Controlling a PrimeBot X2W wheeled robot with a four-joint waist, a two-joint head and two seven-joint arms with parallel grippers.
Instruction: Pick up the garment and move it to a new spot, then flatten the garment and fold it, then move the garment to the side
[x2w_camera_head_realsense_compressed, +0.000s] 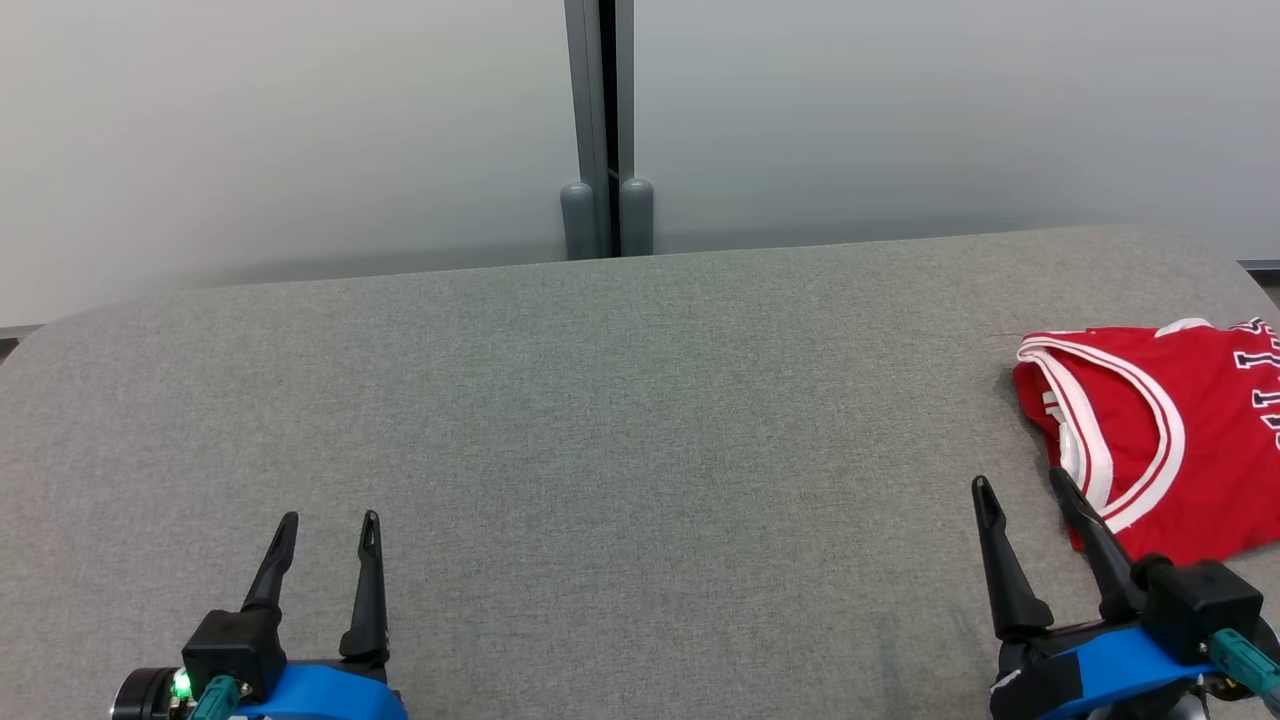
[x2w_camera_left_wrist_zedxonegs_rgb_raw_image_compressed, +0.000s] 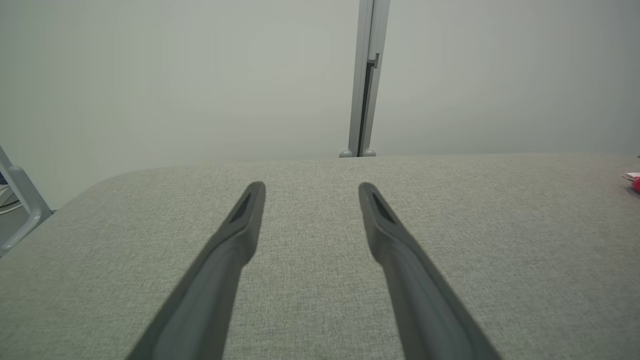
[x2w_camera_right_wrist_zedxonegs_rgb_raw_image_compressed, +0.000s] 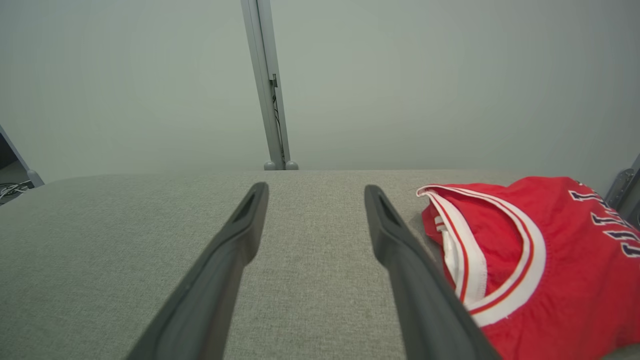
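The garment (x2w_camera_head_realsense_compressed: 1190, 420) is a red sleeveless jersey with white and red trim and dark lettering, lying folded at the right edge of the grey table (x2w_camera_head_realsense_compressed: 600, 420). My right gripper (x2w_camera_head_realsense_compressed: 1020, 485) stands open just to its left and nearer me, its right finger overlapping the jersey's edge in the head view. The right wrist view has the garment (x2w_camera_right_wrist_zedxonegs_rgb_raw_image_compressed: 540, 260) to the right of my right gripper (x2w_camera_right_wrist_zedxonegs_rgb_raw_image_compressed: 316, 189), nothing between the fingers. At the lower left my left gripper (x2w_camera_head_realsense_compressed: 330, 520) is open over bare cloth. A sliver of the garment (x2w_camera_left_wrist_zedxonegs_rgb_raw_image_compressed: 634, 180) lies far right of my left gripper (x2w_camera_left_wrist_zedxonegs_rgb_raw_image_compressed: 310, 187).
A grey partition post (x2w_camera_head_realsense_compressed: 605, 130) rises behind the table's far edge against a pale wall. A metal chair frame (x2w_camera_left_wrist_zedxonegs_rgb_raw_image_compressed: 20, 200) stands off the table's left end. The table's corners are rounded.
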